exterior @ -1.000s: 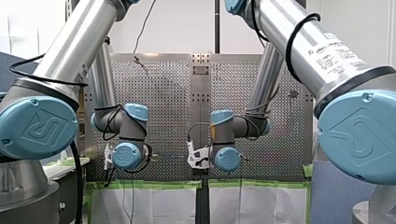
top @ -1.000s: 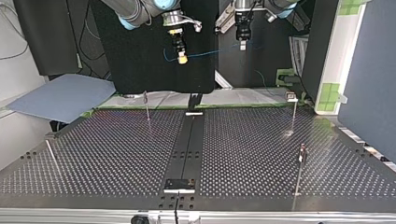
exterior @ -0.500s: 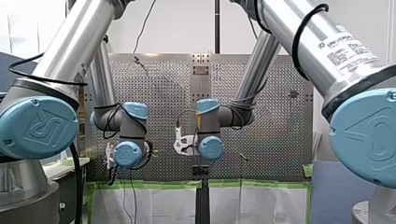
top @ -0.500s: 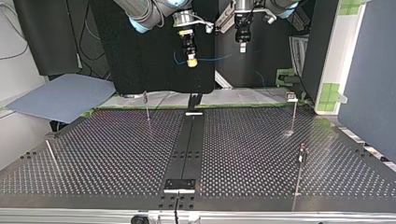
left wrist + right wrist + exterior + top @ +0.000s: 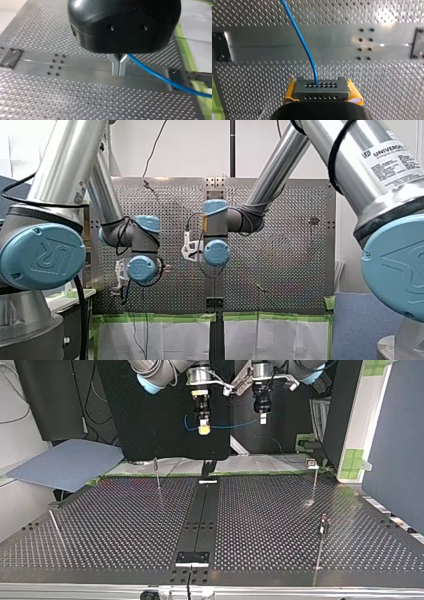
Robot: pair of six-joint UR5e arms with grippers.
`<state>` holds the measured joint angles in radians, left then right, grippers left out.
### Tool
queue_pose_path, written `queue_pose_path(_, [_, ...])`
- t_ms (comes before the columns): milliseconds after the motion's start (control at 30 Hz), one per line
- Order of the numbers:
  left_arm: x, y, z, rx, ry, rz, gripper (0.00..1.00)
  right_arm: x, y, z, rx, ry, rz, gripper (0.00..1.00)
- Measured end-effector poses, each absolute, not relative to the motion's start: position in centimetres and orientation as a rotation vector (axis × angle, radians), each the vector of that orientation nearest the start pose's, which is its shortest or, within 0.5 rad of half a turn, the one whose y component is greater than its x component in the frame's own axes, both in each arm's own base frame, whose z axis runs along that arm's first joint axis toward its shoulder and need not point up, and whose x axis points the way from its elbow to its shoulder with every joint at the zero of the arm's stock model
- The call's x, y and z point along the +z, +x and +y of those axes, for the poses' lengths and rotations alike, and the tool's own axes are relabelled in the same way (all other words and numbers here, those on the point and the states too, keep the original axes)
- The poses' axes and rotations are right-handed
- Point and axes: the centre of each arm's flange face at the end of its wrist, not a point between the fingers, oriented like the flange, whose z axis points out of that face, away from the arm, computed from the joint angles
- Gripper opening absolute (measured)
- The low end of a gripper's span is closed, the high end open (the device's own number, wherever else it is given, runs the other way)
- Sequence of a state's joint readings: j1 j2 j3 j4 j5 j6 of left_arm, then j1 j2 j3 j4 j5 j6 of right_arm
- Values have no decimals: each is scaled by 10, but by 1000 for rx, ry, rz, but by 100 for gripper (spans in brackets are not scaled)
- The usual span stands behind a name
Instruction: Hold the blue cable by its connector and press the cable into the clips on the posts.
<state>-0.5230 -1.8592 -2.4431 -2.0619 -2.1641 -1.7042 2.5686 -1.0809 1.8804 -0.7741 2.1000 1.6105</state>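
Cable: the blue cable [image 5: 300, 37] hangs in the air well above the table, strung between the two grippers. In the top view it runs almost level along the far side, with a small loop of slack at the left of the right gripper.
Connector: the dark grey connector [image 5: 321, 90] is a block with two rows of small holes. The cable leaves it from the upper row, near the middle.
Right gripper: the right gripper [image 5: 321, 85] is clamped on the connector, with its yellow pads [image 5: 290, 91] pressed against the block's two ends.
Left gripper: the left gripper [image 5: 119, 72] is black, and its metal fingers [image 5: 115, 65] are drawn together with their tips touching. They pinch the cable, which comes out at their root and trails away to one side.
Posts: four thin posts [image 5: 314, 485] stand on the table in the top view, two far and two near. The near-left one leans. The cable is well apart from all of them.
Clips: a small clip [image 5: 311, 464] sits on top of the far-right post.
Table: the perforated table [image 5: 280, 525] has a dark centre rail [image 5: 200, 520] running from near to far.
Surroundings: a blue-grey sheet [image 5: 65, 462] lies off the table at the top view's far left.
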Motion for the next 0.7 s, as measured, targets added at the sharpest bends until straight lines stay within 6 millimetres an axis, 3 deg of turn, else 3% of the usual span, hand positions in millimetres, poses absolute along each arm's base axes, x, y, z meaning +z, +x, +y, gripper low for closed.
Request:
queue_pose_path(300, [145,289,-248,-31,-188,1576,0,199,493,-253,1520,1492,-1028,0])
queue_pose_path(700, [214,321,-249,-14,-275,1477,0,261,471,-300,1579,1428,-1020,0])
